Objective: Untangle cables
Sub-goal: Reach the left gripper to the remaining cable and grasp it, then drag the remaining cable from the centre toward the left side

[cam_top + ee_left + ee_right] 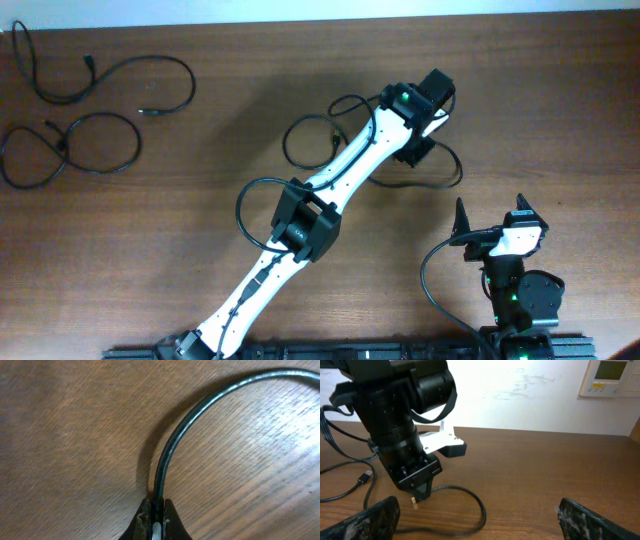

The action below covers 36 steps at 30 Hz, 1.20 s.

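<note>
Left hand (156, 515) pinched shut on the held cable (172, 437), a little right of the middle of the counter (560, 90); right hand (490, 215) spread wide, empty, by the near right corner. Draw the cord out slowly and low, so loops slide rather than tighten. Count: two separate cables (139, 145) at the far left corner, one held; two hands.

No text, brand, number or sign can be read in any of the views. The only thing that seems to carry writing is a white rectangular wall panel (611, 377) with a pale green display, on the wall above the far right edge of the brown wooden table (545, 470). Its display and the small marks beneath it are too blurred to make out.
</note>
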### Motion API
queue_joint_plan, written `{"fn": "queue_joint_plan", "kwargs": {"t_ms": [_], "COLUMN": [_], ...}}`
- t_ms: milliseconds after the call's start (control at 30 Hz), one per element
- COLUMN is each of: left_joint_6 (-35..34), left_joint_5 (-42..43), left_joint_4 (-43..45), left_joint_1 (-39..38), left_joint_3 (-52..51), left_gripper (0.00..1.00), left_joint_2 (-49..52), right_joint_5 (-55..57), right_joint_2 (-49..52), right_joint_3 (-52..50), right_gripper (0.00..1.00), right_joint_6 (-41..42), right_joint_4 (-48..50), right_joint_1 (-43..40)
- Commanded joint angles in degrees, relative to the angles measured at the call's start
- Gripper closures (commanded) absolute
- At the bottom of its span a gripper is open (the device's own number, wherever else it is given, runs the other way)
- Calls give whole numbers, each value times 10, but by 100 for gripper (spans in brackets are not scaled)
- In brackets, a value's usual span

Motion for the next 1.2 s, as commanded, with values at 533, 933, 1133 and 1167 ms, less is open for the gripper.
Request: {"fn": "queue_joint_plan", "kwargs": {"t_ms": [533, 933, 1133, 1167], "left_joint_6": [-290, -352, -394, -394], "left_joint_5": [-50, -16, 58, 58], "left_joint_4": [-173, -75, -105, -125], "left_joint_1": [148, 197, 255, 257], "left_joint_3": [70, 70, 70, 70], "left_gripper": [100, 100, 100, 100], "left_joint_2": [-44, -44, -44, -44], "right_joint_5": [3, 3, 3, 3], "right_joint_2": [-4, -4, -4, -4], "right_joint_3": [-4, -4, -4, -4], "right_gripper": [2, 2, 2, 2], "right_joint_6": [-1, -1, -1, -1], "right_joint_4": [-2, -2, -2, -2], "right_joint_1": [-2, -2, -2, -2]}}
